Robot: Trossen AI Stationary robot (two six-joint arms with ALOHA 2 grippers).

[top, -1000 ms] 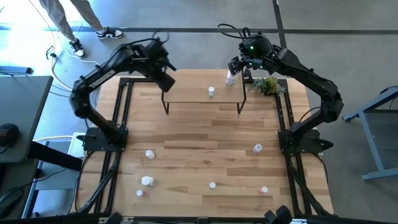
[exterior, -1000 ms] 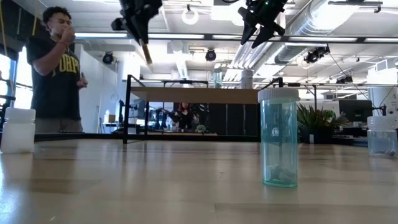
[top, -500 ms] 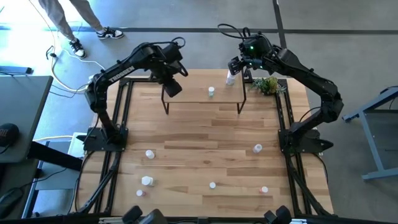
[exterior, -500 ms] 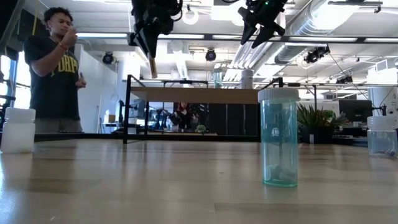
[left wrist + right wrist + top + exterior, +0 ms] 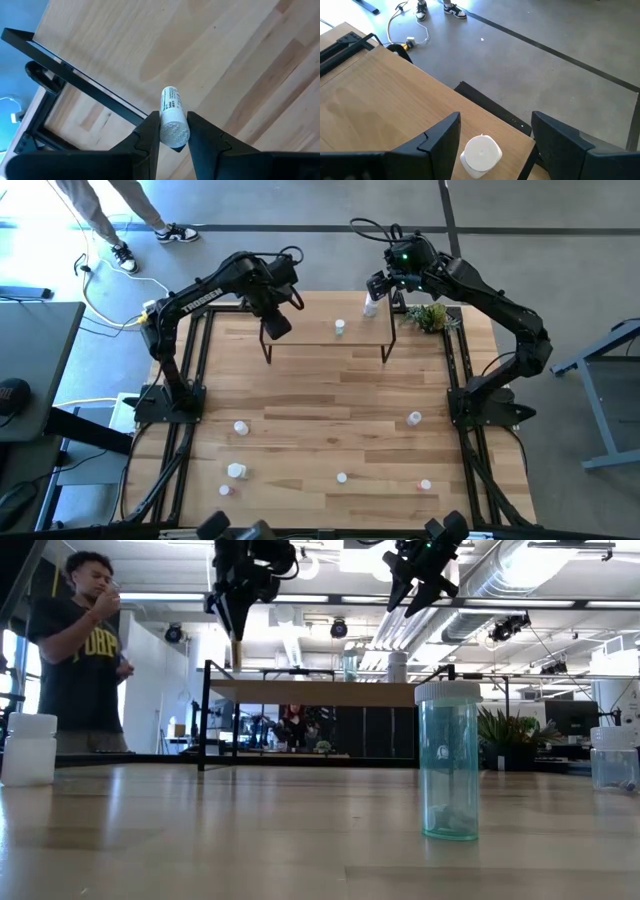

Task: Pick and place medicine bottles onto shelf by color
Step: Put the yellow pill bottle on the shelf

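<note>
My left gripper (image 5: 275,323) hangs over the left end of the shelf (image 5: 330,338), pointing down, shut on a slim white medicine bottle (image 5: 170,105). At the shelf's right end my right gripper (image 5: 495,120) slants down, open. A white bottle (image 5: 481,154) stands on the shelf below its fingers, clear of both. Another small bottle (image 5: 340,327) stands on its base mid-shelf. Several more bottles stand on the table, among them a teal one (image 5: 448,760). My left gripper pinches the slim bottle between its two fingers at the cap end (image 5: 166,129), on opposite sides. The fingers come from above, pointing down. The bottle hangs upright below them (image 5: 237,650), cap up, lifted clear above the shelf board.
Loose bottles stand near the table's front (image 5: 236,471) (image 5: 341,477) (image 5: 425,485) and at the right (image 5: 414,418). A small green plant (image 5: 432,316) sits beside the shelf's right end. A person (image 5: 85,650) stands beyond the table's far left corner.
My left gripper, still shut on the slim bottle, has swung toward the table's right and sunk toward the shelf's left end, tilting from a slant to point nearly straight down. The bottle has come upright and stays clear of the shelf. The person has shifted slightly.
</note>
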